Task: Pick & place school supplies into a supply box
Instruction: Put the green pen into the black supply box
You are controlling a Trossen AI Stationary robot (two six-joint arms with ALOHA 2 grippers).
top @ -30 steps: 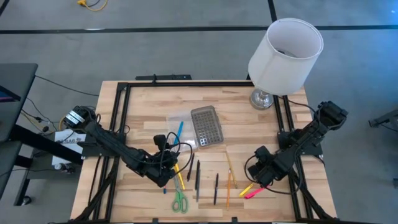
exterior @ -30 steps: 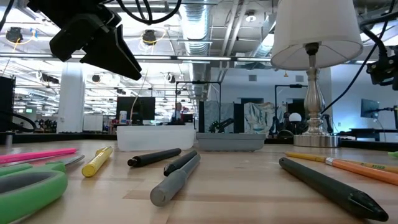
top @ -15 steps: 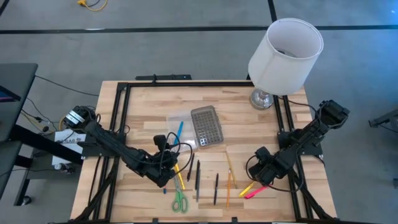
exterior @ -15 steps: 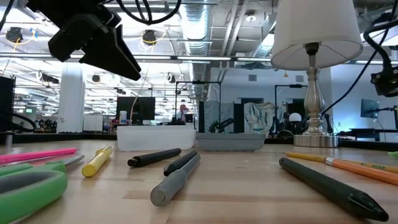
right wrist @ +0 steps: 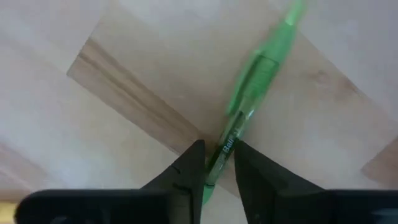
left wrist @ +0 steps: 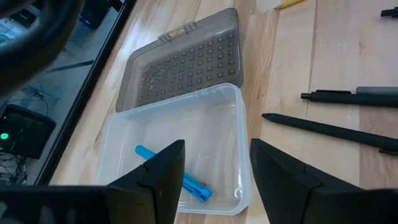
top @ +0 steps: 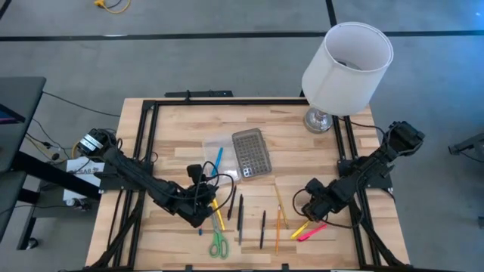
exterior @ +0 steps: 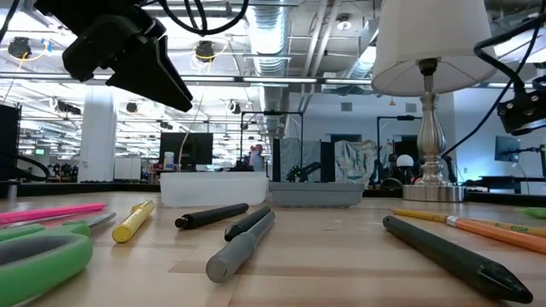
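Observation:
The supply box is a clear case lying open on the table, its dotted grey lid folded out flat toward the right. A blue pen lies inside. Loose school supplies lie near the front: black pens, orange pencils, yellow and pink markers and green scissors. My left gripper hangs open over the box's near side, holding nothing. My right gripper points down at the front right, closing on a green pen. My right gripper has the green pen's barrel between its two fingers, below the clip. The fingers come from above, pointing down, and stand across the pen. Past the fingers the pen runs along the wooden tabletop; whether it rests on it I cannot tell.
A lamp with a white shade stands on its base at the far right corner. Black frame rails run along the table's edges. Bare wood lies between the box and the far rail.
My right gripper has gone a little toward the table's left edge and down, away from the yellow and pink markers, and its wrist has rolled slightly. The left arm and the supplies have kept still.

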